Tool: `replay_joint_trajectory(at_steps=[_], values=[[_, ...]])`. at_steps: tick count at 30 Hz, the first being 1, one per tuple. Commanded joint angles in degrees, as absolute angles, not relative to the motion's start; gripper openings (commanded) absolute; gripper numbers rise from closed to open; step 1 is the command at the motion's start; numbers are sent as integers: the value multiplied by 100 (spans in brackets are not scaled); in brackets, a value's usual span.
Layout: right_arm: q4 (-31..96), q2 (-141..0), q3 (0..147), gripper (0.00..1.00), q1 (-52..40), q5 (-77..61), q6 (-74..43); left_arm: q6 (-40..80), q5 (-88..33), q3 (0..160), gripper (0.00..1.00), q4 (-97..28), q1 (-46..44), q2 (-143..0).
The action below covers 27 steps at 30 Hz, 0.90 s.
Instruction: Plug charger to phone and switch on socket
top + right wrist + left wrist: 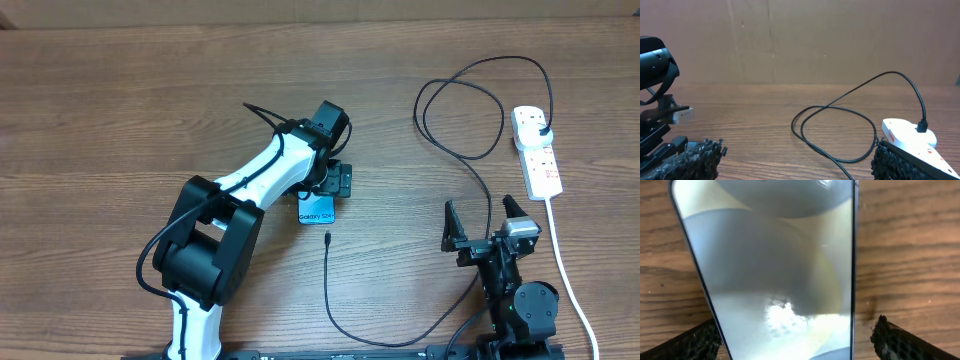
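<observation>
Straddling the phone with the left tool, spread and not pinching. Seen from the left wrist: one finger just beside the phone's left edge, the other off the right edge with a strip of bare wood between. Cannot tell whether the closer finger touches the edge.

Finding the phone flat near the middle of the wooden worktop, lit face up, "Galaxy" lettering readable from overhead, far end hidden beneath the left tool.

Showing the charger apart from the phone: connector tip just short of the phone's near edge, pointing at it, not touching.

Tracing the thin black cable from that tip toward the near edge of the worktop, then right, then up past the right tool, through loose loops, into a black plug seated in the far outlet of the socket.

Placing the socket at the far right of the worktop, lengthwise away from the robot, white cord running from its near end toward the near edge. Red-marked switches too small to read for position.

Holding nothing in the right tool: fingers parted wide, raised well above the worktop at the near right, near the socket's near end but apart from it from overhead.
</observation>
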State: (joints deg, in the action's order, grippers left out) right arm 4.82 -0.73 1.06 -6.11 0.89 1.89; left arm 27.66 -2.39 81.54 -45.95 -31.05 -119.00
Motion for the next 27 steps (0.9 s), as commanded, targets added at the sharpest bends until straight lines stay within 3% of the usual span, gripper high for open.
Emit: replay_joint_trajectory(at_steps=[1,7,27], values=[[469,-16,45,100,-637,143,169,3686,-528,7767,100,-4639,-3205,-12536],[469,-16,45,100,-637,143,169,4338,40,7767,100,-4606,-3181,-12536],[469,-16,45,100,-637,143,169,3728,43,7787,100,-4372,-3020,-12536]])
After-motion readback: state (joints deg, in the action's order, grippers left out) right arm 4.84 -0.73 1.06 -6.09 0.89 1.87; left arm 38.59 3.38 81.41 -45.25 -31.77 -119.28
